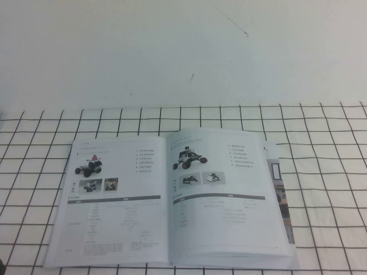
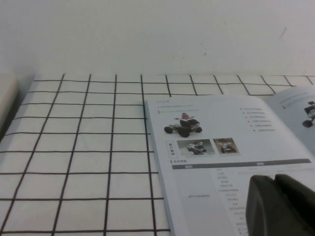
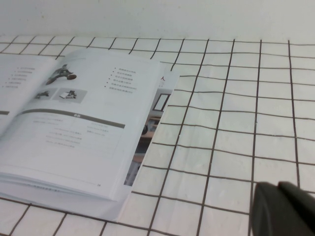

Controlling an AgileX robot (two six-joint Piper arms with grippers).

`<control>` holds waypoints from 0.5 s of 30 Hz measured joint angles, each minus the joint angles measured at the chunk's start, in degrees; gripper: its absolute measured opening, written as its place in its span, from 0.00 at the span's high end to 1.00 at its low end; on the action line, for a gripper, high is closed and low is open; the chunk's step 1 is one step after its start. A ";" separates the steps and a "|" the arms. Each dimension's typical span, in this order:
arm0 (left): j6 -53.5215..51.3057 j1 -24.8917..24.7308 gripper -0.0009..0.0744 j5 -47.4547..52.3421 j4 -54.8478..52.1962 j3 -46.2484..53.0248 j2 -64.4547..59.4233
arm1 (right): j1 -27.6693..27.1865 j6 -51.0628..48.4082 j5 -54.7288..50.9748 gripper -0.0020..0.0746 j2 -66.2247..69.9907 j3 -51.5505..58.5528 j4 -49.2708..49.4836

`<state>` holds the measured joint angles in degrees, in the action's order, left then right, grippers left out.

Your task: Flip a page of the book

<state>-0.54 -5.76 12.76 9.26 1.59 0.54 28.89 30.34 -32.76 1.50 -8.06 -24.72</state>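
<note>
So the thin softcover catalogue book (image 1: 172,200) lay open flat in the lower middle of the high view, spine running up the frame, probably so either arm could reach a free edge. Its right-hand glossy white page (image 1: 223,195) with the dark wheeled rover photo and grey bar sat flat on the stack. Its outer edge sat a bit short of the sheets underneath, which peeked out along the right, so that looked like the edge to lift.

Neither arm showed in the high view. The left gripper (image 2: 280,206) was a dark blob at the lower right of the left wrist view, hovering off the book; I couldn't tell its finger state. The right gripper (image 3: 285,209), lower right of its wrist view, was closed on nothing, off past the book's right edge.

Underneath was a white cloth with a black grid (image 1: 321,132), slightly rumpled, against a plain white wall (image 1: 172,51) with a few scuffs.
</note>
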 joint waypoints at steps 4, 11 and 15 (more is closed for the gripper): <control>0.18 2.26 0.99 0.55 -1.68 0.00 0.00 | 0.00 0.07 0.00 0.97 0.00 0.00 0.00; 0.18 4.25 0.99 4.53 -3.56 0.00 0.00 | 0.00 0.07 0.00 0.97 0.00 0.00 0.00; 0.54 4.90 0.99 4.82 -3.60 0.00 0.00 | 0.00 0.07 0.00 0.97 0.00 0.00 0.00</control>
<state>0.00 -0.86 17.58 5.66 1.59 0.54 28.89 30.42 -32.76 1.50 -8.06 -24.72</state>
